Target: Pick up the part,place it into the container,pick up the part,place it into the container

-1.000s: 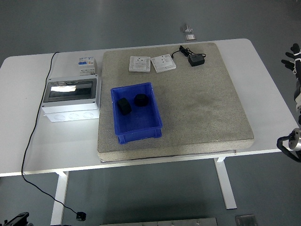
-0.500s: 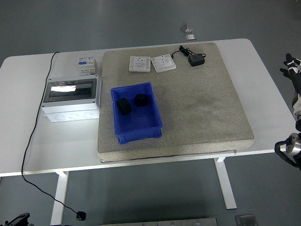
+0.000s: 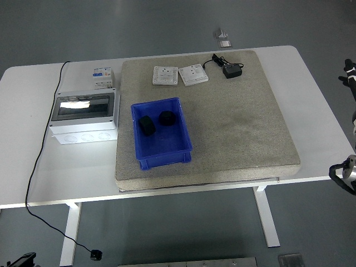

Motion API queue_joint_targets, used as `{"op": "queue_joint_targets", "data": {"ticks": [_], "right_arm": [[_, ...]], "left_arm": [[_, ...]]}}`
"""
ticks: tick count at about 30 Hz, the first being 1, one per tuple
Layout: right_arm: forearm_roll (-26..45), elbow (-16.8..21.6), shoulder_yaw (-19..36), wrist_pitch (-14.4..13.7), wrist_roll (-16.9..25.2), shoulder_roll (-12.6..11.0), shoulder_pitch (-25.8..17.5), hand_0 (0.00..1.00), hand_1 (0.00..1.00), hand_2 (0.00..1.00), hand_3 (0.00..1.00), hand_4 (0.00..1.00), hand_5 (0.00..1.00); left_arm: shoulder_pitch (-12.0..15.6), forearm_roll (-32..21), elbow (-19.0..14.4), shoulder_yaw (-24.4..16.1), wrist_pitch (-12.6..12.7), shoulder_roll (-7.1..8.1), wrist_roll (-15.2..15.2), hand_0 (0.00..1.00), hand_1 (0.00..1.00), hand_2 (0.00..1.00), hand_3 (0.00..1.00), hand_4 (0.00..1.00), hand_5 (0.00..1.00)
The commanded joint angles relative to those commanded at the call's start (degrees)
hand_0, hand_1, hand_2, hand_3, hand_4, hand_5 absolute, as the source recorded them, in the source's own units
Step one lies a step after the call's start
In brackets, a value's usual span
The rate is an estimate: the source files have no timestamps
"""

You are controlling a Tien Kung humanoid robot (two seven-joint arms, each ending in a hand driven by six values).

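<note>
Black parts (image 3: 147, 125) in the blue container (image 3: 181, 130) look small, rigid, light, easy to pinch sideways; right hand (image 3: 350, 72) state unclear.

**Right arm pulls away from the table**

The right hand (image 3: 350, 71) has moved further to the right and a little lower than one second ago. Before, the black fingers were seen well at the right edge, beside the table's far right corner; now they still show clearly at the edge of the picture, only slightly further right. The right arm's joint (image 3: 346, 172) in the lower right has also shifted slightly toward the edge, so less of it is visible.
</note>
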Motion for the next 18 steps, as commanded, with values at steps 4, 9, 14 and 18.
{"op": "queue_joint_targets", "data": {"ticks": [4, 9, 14, 18], "right_arm": [[-3.2, 0.5, -0.4, -0.5, -1.1, 0.1, 0.2, 0.744, 0.585, 0.669, 0.661, 0.952, 0.647], [-7.3, 1.1, 0.1, -0.9, -2.5, 0.0, 0.2, 0.744, 0.585, 0.669, 0.661, 0.952, 0.647], [-8.3, 1.3, 0.6, -1.0, -2.8, -0.2, 0.3, 0.746, 0.586, 0.67, 0.663, 0.945, 0.636], [-7.8, 1.3, 0.8, -0.9, -2.8, -0.2, 0.2, 0.744, 0.583, 0.672, 0.662, 0.939, 0.632]], "left_arm": [[-0.1, 0.3, -0.1, 0.6, 1.3, -0.19, 0.0, 0.732, 0.74, 0.759, 0.837, 0.86, 0.684], [-0.1, 0.9, -0.2, 1.7, 3.5, -0.55, 0.0, 0.732, 0.74, 0.759, 0.837, 0.86, 0.684], [0.0, 1.1, -0.3, 2.1, 4.0, -0.67, 0.0, 0.725, 0.729, 0.731, 0.803, 0.733, 0.775], [0.0, 1.3, -0.3, 1.9, 4.0, -0.64, 0.0, 0.726, 0.73, 0.732, 0.785, 0.72, 0.748]]}}
